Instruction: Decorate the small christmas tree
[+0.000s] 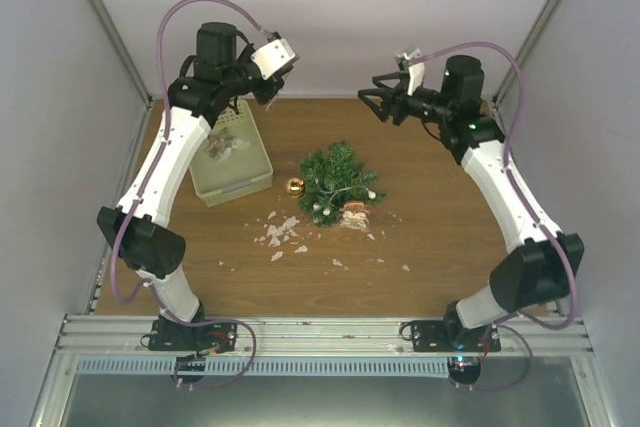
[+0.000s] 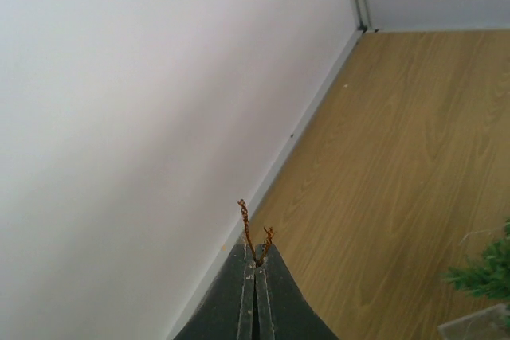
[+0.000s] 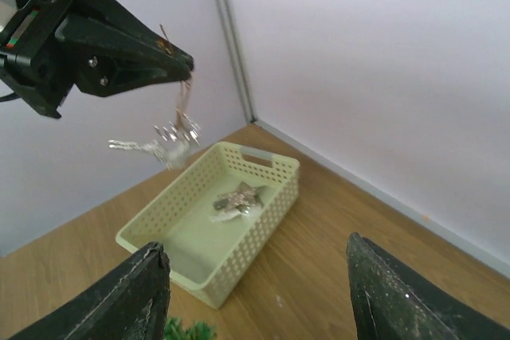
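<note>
Clamped on the thread (image 2: 249,232) of a silver ornament (image 3: 171,139), the left gripper (image 3: 185,61) hung raised, the tree (image 1: 338,180) below to its right, and passing it to the right gripper seemed next; the right gripper (image 3: 255,244) gaped empty.

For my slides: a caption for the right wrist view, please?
Left gripper dangles a silver ornament by its thread; pale yellow-green plastic basket below.
</note>
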`<state>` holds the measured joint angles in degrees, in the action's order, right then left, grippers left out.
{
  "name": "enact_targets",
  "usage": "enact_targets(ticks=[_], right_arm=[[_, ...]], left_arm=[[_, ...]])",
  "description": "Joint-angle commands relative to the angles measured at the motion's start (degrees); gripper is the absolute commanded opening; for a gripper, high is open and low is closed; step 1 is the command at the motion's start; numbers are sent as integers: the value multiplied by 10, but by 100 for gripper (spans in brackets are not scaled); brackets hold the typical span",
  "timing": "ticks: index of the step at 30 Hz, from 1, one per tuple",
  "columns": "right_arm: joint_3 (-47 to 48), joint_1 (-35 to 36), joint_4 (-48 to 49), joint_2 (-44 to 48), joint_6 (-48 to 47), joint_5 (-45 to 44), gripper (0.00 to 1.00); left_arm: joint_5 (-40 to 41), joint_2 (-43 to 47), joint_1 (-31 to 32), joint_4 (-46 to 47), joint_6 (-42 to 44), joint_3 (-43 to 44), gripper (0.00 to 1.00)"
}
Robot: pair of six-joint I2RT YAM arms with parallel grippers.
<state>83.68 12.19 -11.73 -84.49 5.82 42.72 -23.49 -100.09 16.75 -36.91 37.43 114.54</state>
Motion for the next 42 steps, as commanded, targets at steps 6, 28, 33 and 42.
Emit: enact_targets(ticks=[6, 28, 33, 42], right_arm=[[105, 64, 49, -101, -22, 56, 57], [212, 102, 21, -204, -50, 104, 34], [215, 103, 9, -207, -56, 92, 34], [215, 103, -5, -202, -72, 82, 38]], left_arm=[[-39, -3, 37, 40, -30, 31, 0], [-53, -16, 79, 26, -39, 26, 0], [-39, -12, 79, 27, -26, 20, 0], [-21, -5, 79, 31, -8, -1, 0]])
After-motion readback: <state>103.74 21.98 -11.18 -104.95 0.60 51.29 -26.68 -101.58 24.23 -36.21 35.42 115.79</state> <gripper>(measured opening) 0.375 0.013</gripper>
